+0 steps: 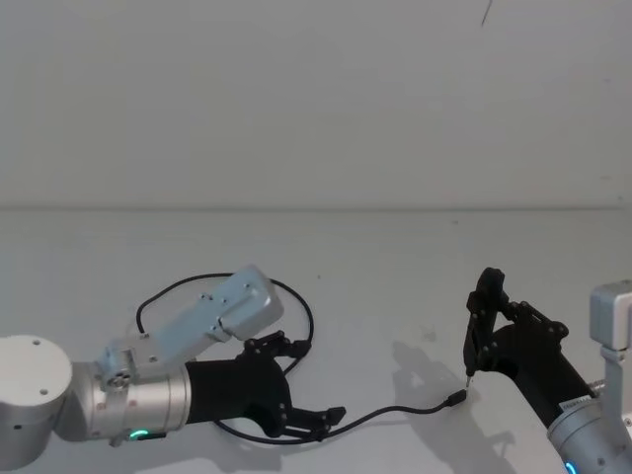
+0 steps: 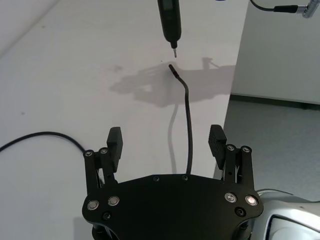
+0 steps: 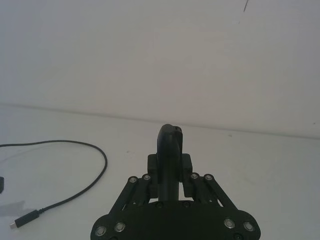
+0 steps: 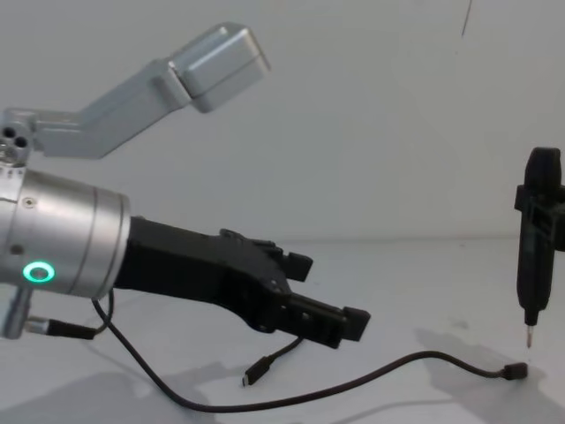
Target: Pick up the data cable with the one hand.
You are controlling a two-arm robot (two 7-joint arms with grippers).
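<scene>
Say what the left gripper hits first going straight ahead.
The left gripper, open, would likely meet the data cable running between its fingers; farther on hangs the stick tool in the right gripper.

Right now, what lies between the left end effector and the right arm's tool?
The cable: in the left wrist view it runs out between the left end effector's open fingers, and its plug ends close to the tool's tip.

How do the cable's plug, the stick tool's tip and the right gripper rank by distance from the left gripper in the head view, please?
1. Data cable's plug, right of the left gripper.
2. Stick tool's tip, just beyond the plug.
3. Right gripper, farthest right, holding the tool.
</scene>
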